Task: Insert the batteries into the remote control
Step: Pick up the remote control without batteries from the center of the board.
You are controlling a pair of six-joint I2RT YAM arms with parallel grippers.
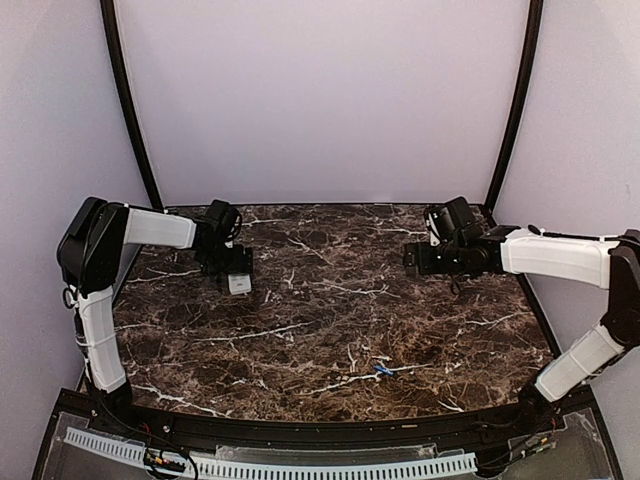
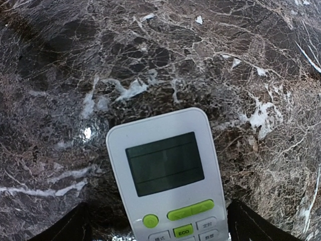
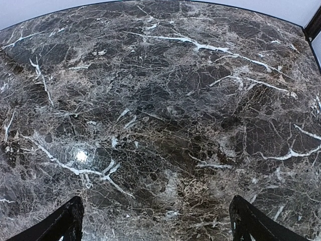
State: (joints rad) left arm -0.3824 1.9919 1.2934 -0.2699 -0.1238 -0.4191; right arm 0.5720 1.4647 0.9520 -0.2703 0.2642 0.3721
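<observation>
The remote control [image 2: 165, 170] is a small white handset with a dark display window and green buttons. It lies face up on the marble table [image 1: 320, 310] at the back left [image 1: 238, 284]. My left gripper [image 2: 160, 223] is open directly over it. Its dark fingers [image 2: 67, 228] stand on either side of the remote's body with gaps between. In the top view the left gripper [image 1: 228, 266] hangs over the remote's far end. One tiny blue battery [image 1: 383, 369] lies near the table's front, right of centre. My right gripper [image 1: 412, 259] is open and empty over bare marble [image 3: 160, 125] at the back right.
Dark marble with white veins covers the whole work surface. Pale walls and two black curved posts [image 1: 130, 110] bound the back. A black rim [image 1: 300, 440] runs along the near edge by the arm bases.
</observation>
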